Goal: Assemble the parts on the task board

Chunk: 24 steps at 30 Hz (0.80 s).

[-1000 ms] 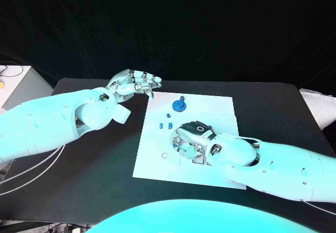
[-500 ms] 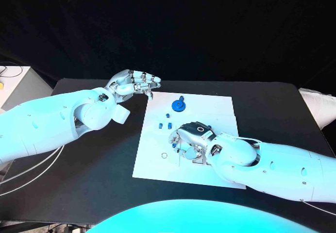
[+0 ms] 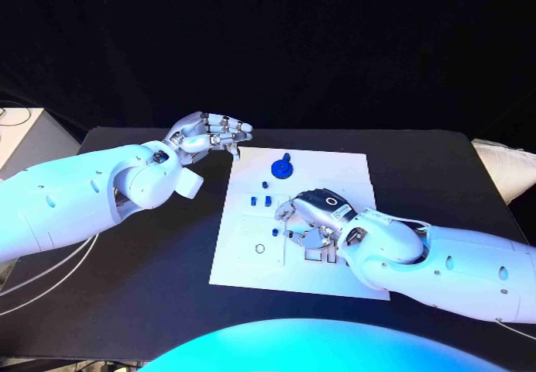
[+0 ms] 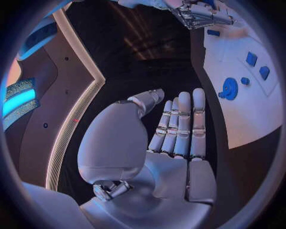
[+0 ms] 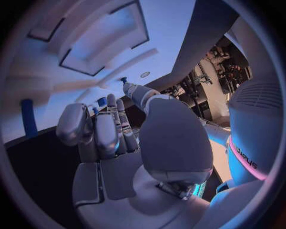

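The white task board (image 3: 335,174) lies mid-table. A round blue part (image 3: 282,167) sits near its far edge, with small blue pieces (image 3: 260,201) just nearer. My right hand (image 3: 314,222) is palm-down over the board's middle, fingers curled toward a small blue piece (image 3: 276,231). In the right wrist view the right hand (image 5: 119,138) shows a bit of blue (image 5: 101,101) at its fingertips; whether it is pinched is unclear. An upright blue peg (image 5: 26,118) stands on the board (image 5: 35,86). My left hand (image 3: 210,133) hovers off the board's far left corner. Its fingers (image 4: 178,124) are straight and hold nothing.
A small ring outline (image 3: 259,249) marks the board's near left part. Black tabletop (image 3: 146,263) surrounds the board on all sides. A pale box (image 3: 28,132) stands beyond the table's left edge. The left wrist view shows the round blue part (image 4: 230,88) and my right hand (image 4: 202,12).
The head view has shifted a little. My left hand keeps its place relative to the board, my right hand has moved a little to the right, and no part has visibly moved.
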Available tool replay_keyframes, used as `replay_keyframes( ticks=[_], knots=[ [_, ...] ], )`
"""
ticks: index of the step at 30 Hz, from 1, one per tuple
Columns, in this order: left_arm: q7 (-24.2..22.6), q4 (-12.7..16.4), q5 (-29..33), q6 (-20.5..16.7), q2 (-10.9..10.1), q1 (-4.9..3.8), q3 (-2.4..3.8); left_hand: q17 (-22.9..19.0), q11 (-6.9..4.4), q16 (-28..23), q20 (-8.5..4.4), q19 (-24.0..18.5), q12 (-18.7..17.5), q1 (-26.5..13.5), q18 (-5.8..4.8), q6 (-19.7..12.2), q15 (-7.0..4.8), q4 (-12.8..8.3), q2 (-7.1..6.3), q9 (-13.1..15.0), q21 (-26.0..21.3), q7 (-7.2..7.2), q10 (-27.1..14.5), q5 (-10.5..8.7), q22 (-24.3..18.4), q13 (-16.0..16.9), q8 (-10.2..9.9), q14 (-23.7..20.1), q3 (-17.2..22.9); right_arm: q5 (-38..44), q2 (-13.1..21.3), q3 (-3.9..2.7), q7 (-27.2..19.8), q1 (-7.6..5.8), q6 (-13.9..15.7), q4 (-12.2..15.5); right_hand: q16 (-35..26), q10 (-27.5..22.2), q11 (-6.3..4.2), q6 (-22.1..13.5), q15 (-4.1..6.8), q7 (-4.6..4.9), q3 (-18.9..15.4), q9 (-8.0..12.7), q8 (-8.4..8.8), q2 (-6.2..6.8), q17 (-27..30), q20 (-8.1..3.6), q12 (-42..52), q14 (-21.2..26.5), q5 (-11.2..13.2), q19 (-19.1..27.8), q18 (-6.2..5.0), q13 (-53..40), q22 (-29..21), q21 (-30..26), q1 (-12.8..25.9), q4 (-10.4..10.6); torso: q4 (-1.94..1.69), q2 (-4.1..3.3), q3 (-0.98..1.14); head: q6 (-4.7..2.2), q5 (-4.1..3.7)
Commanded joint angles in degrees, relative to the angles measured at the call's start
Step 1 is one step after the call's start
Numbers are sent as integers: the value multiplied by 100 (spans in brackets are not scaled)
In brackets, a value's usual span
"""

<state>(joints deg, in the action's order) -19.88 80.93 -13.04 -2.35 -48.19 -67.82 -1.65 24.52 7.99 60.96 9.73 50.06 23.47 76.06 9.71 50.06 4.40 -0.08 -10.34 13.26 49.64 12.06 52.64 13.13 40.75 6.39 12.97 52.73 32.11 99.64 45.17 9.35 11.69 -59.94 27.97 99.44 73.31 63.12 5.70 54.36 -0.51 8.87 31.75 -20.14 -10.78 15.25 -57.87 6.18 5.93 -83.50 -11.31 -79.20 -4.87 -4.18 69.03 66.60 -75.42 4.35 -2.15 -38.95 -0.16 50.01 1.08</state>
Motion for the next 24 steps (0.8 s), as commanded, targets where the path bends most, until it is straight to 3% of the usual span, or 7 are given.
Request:
replay_keyframes(
  ticks=[1,9,10,11,17,21,24],
  knots=[
    [-26,-6,37,85,9,3,0,-9,48,-23,2,43,-30,17,82,-34,-2,17,-8,-7,26,-9,-12,38,6,-8,28,22,-24,-396,209,-25,-99,-149,62,106,148,22,-30,-20,13,-7,-46,-3,31,-1,-197,-9,94,-79,-15,-188,7,-15,262,304,-64,9,10,9,3,-1,-74],
    [-34,-27,44,94,9,19,-5,-11,52,-28,3,44,-35,16,81,-46,1,20,-11,-13,29,-3,-18,36,9,-13,27,22,-24,-1267,893,-58,-388,-654,-507,205,325,36,-49,-113,22,-5,-99,11,110,57,-407,-24,223,-156,-43,-346,70,-14,519,590,-56,41,36,28,1,-1,-241],
    [-35,-30,46,95,11,21,-6,-11,52,-28,3,44,-35,16,81,-46,1,20,-11,-13,29,-3,-18,36,9,-13,27,22,-24,-1346,974,-61,-429,-708,-584,188,356,4,-60,-185,26,-6,-239,21,158,83,-430,-28,254,-161,6,-349,66,-11,512,580,27,101,39,31,0,-1,-252],
    [-36,-32,47,97,13,24,-6,-11,52,-28,3,44,-35,16,81,-46,1,20,-11,-13,29,-3,-18,36,9,-13,27,22,-24,-1398,1043,-64,-464,-752,-645,164,385,-48,-70,-226,64,-18,-435,23,190,49,-449,-29,289,-160,255,-338,57,-8,467,526,45,147,41,34,-2,-1,-260],
    [-41,-36,54,113,17,46,-8,-11,52,-28,3,44,-35,16,81,-46,1,20,-11,-13,29,-3,-18,36,9,-13,27,22,-24,-1274,1231,-69,-523,-864,-971,7,469,-529,-50,-266,31,-84,-2341,41,343,-351,-365,-37,635,-123,213,-307,0,17,242,206,-678,719,39,35,11,-1,-276],
    [-40,-36,57,117,17,58,-9,-11,52,-28,3,44,-35,16,81,-46,1,20,-11,-13,29,-3,-18,36,9,-13,27,22,-24,-1147,1213,-67,-491,-864,-1183,-73,473,-750,-22,-307,7,-155,-3027,57,412,-409,-294,-19,742,-103,217,-276,-30,28,111,23,-1053,1162,29,28,5,-1,-291],
    [-41,-35,58,120,16,66,-9,-11,52,-28,3,44,-35,16,81,-46,1,20,-11,-13,29,-3,-18,36,9,-13,27,22,-24,-1092,1170,-61,-455,-847,-1321,-142,472,-846,-9,-354,-6,-195,-3270,66,449,-419,-263,-11,786,-94,235,-273,-36,32,81,-24,-1153,1240,25,27,-2,-2,-288]
  ],
)
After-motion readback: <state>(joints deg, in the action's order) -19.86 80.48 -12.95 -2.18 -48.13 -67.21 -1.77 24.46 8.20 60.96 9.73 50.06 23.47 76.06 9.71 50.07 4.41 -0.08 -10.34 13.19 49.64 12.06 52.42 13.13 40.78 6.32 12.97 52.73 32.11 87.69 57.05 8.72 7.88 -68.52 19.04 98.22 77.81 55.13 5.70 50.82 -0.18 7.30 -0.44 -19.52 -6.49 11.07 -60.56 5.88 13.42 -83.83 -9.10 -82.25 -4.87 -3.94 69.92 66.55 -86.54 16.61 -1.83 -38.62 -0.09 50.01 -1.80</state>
